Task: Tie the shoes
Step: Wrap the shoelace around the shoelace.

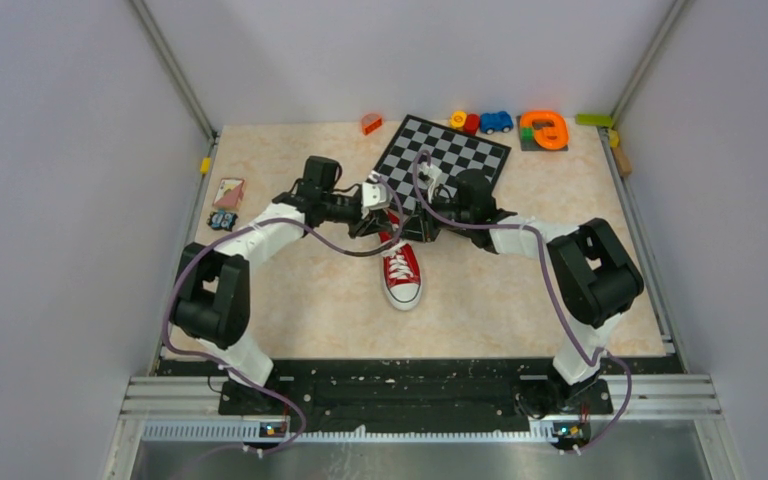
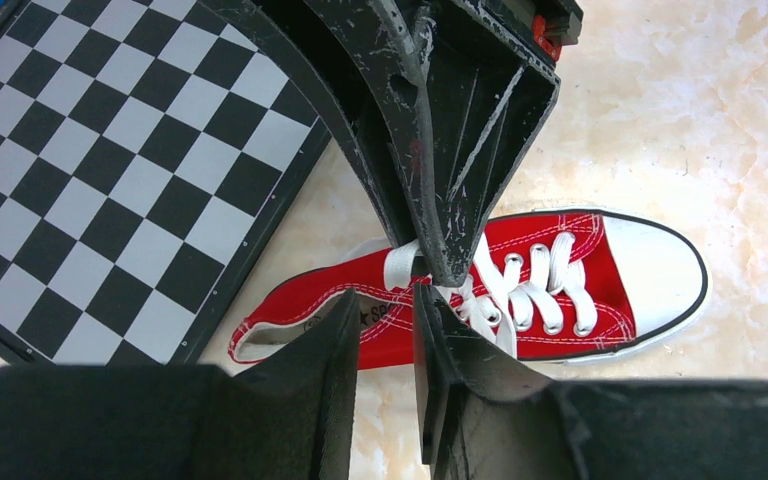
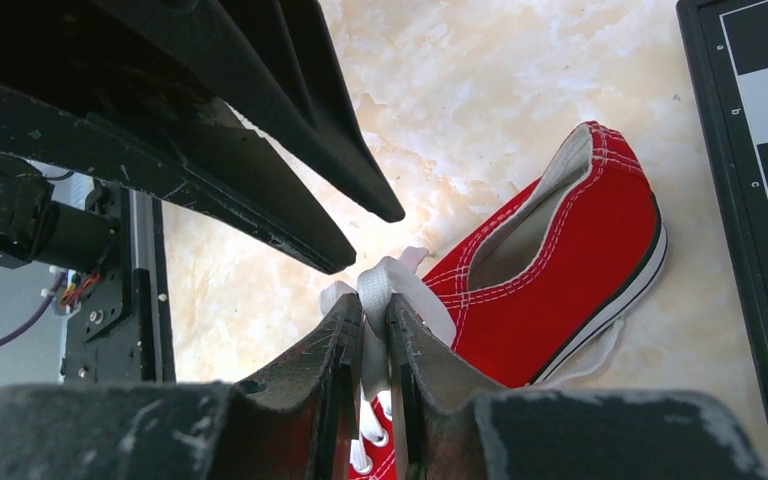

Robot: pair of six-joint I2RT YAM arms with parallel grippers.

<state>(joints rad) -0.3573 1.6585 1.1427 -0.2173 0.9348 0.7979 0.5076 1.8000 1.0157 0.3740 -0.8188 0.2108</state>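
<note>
Shoe [image 1: 401,272] judged light, soft; likely drags if tugged. White lace [image 3: 385,280] limp, slippery: pinch close to shoe. Right gripper [image 3: 373,305] nearly closed on white lace. Left gripper [image 2: 385,300] jaws partly apart, empty.

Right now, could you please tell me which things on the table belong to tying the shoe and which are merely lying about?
Belonging to the job: red sneaker, white laces, right gripper pinching a lace, left gripper open over the shoe.

Lying about: chessboard, blue toy car, orange ring toy, small orange block, card near the left edge.
</note>
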